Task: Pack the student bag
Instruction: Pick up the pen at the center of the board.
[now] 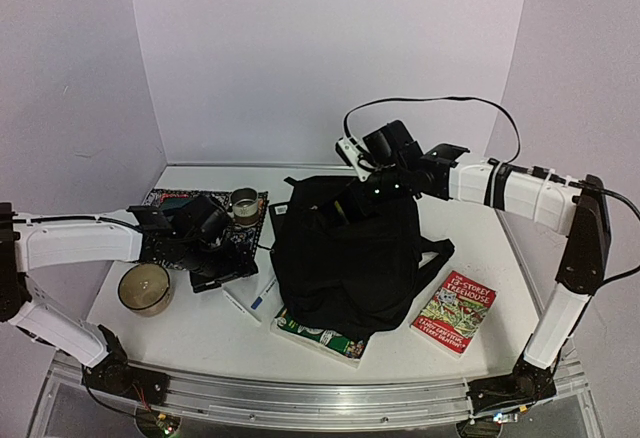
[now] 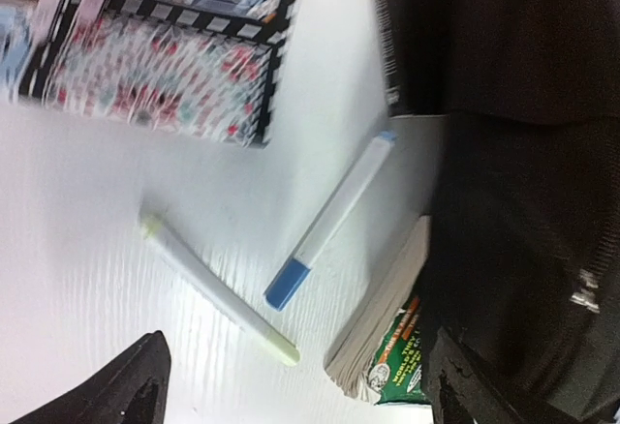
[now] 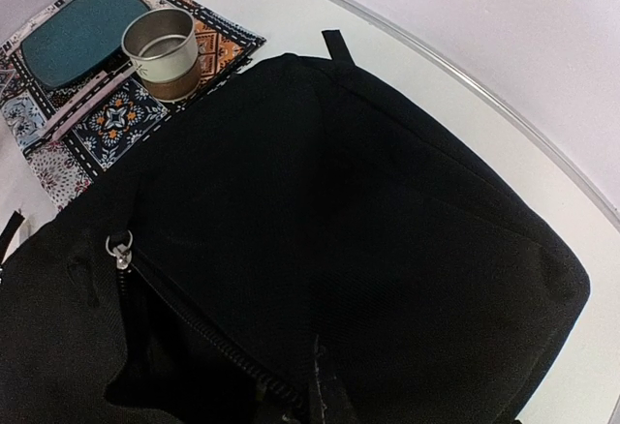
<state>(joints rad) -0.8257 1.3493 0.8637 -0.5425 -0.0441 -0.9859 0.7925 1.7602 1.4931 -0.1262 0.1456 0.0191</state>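
Hovering over bare white table (image 2: 87,250), my left gripper (image 2: 295,376) holds its fingers wide apart, with a blue-capped pen (image 2: 334,216) and a white pen (image 2: 218,293) ahead and the patterned mat (image 2: 165,85) edging in at 11 o'clock. The student bag (image 1: 345,253), soft, black and slumped with its zipper partly undone, crowds my 3 o'clock, overlapping a green book (image 2: 397,366). My right gripper (image 1: 352,203) sits at the bag's 12 o'clock rim; I cannot tell its grip.

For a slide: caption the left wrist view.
A blue-capped pen and a white pen lie beside the student bag.
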